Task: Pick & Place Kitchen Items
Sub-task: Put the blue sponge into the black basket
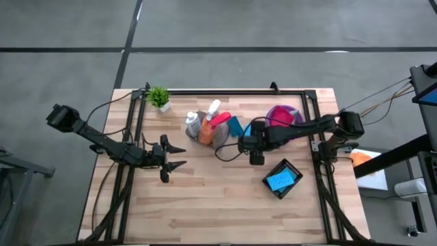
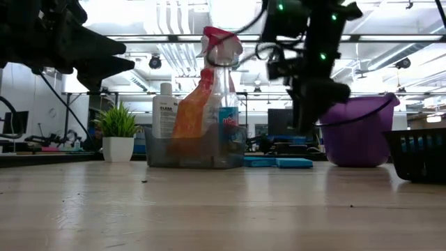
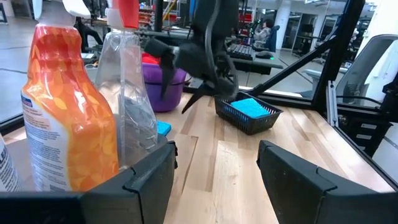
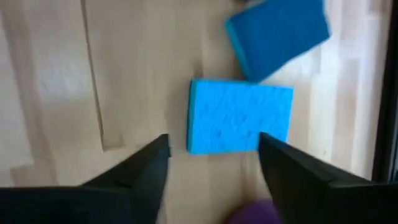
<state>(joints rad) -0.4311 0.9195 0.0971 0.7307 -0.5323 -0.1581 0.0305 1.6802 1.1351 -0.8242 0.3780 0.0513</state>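
Two blue sponges are seen lying flat on the counter just ahead of the right gripper in its wrist view. The nearer sponge, the brighter one, is centred on the gap between the two dark fingers, with its long axis lying across that gap, from one finger toward the other. The darker sponge is placed just beyond it, skewed, with a corner touching or nearly touching the nearer one.

The right gripper is held partly open and nothing is gripped; the jaws are seen apart with bare counter and sponge between them. From above, this gripper is found beside the grey bin that holds the bottles, with the purple bucket on its far side and the black basket, already holding a third blue sponge, nearby.

The left gripper waits well apart from the sponges, open and empty, so the right arm is clearly the nearer. A straight descent is judged sufficient, though the gap looks only about as wide as the sponge's long side, so a turn of the wrist may be needed.
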